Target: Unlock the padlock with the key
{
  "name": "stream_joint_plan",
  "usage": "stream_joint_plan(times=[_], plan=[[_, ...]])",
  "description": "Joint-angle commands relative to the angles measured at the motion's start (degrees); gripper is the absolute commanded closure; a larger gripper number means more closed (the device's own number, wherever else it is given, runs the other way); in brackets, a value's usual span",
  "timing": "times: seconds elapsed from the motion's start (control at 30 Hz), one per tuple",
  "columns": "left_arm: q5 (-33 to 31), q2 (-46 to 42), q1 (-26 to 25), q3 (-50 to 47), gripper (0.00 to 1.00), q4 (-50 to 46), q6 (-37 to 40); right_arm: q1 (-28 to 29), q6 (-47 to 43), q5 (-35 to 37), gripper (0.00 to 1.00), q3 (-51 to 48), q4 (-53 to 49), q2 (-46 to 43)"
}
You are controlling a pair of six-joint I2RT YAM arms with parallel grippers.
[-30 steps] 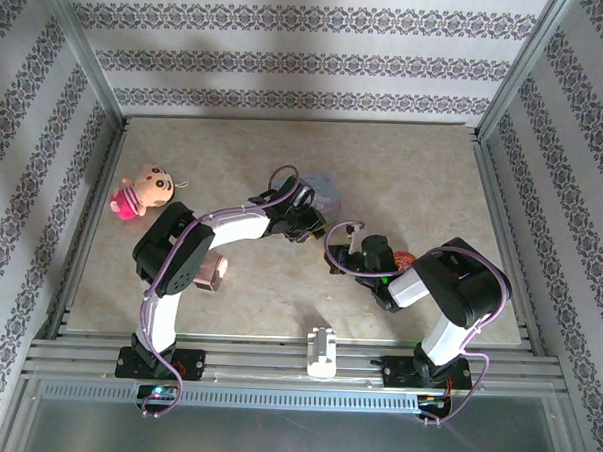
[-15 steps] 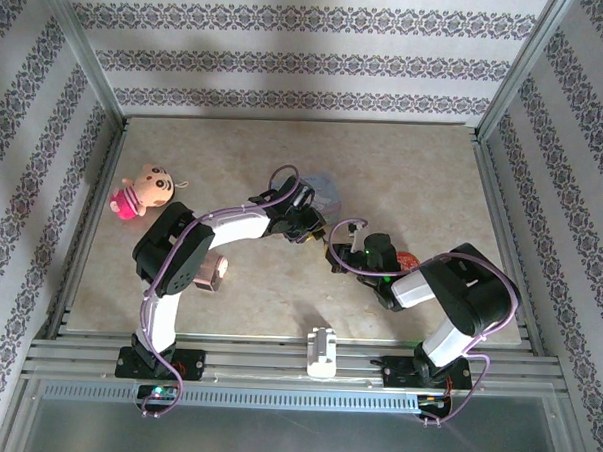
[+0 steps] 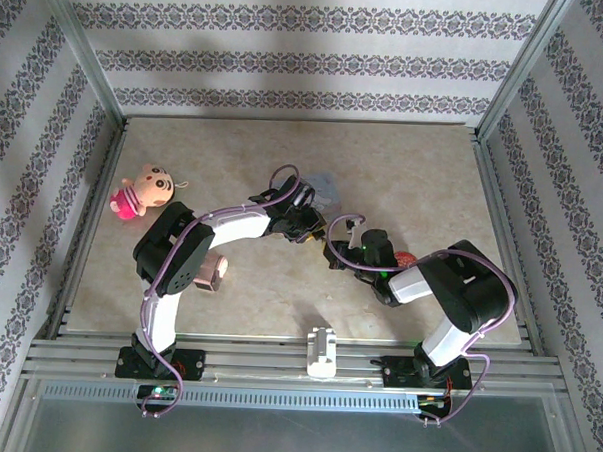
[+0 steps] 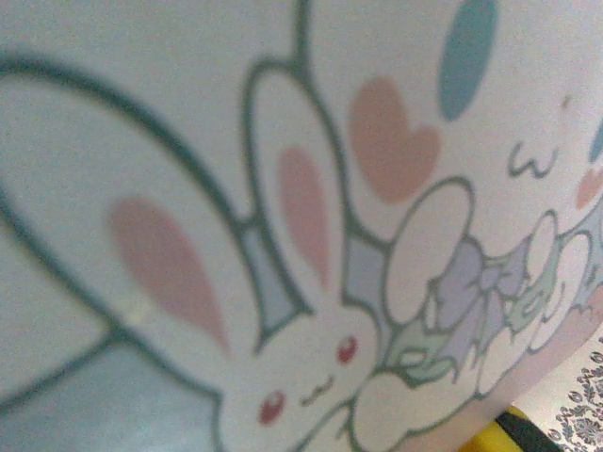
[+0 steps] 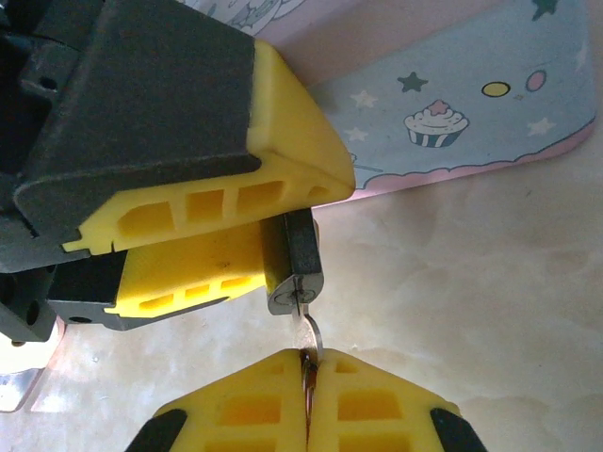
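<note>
Misalignment is looking like the main hazard in the right wrist view. The right gripper is pinching its yellow fingertips fully together on the key, and only a short length of blade is poking out ahead of them. If the blade is meeting the keyway at a slight angle, a push could be twisting the key in the pinch or bending it. The padlock is sitting directly ahead of those fingertips, its keyhole end touching the key's tip; how deep the blade is reaching I cannot tell. The left gripper is closing partway on the padlock's body from both sides, and the lock could be pivoting in that grip under the key's pressure.

In the left wrist view, the tin is lying very close in front of the left gripper, with one yellow fingertip showing at the lower right. A shove from the key side could be driving that gripper into the tin.

From the top external view, the two grippers are meeting tip to tip, so a sideways correction is risking a knock between the arms. The lock and key are lying between the tips, too small to pick out.
</note>
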Motion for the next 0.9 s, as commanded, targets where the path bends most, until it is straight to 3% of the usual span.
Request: stream_joint_plan(times=[0.0, 0.87], plan=[[8.74, 2.92, -0.84, -1.02, 0.91, -7.38, -4.78, 0.16, 0.59, 0.83, 1.0, 2.3, 3.44, 0.34], [10.0, 2.79, -0.59, -3.31, 0.91, -3.75, -5.46, 0.34, 1.91, 2.29, 1.0, 3.1, 4.67, 1.8]])
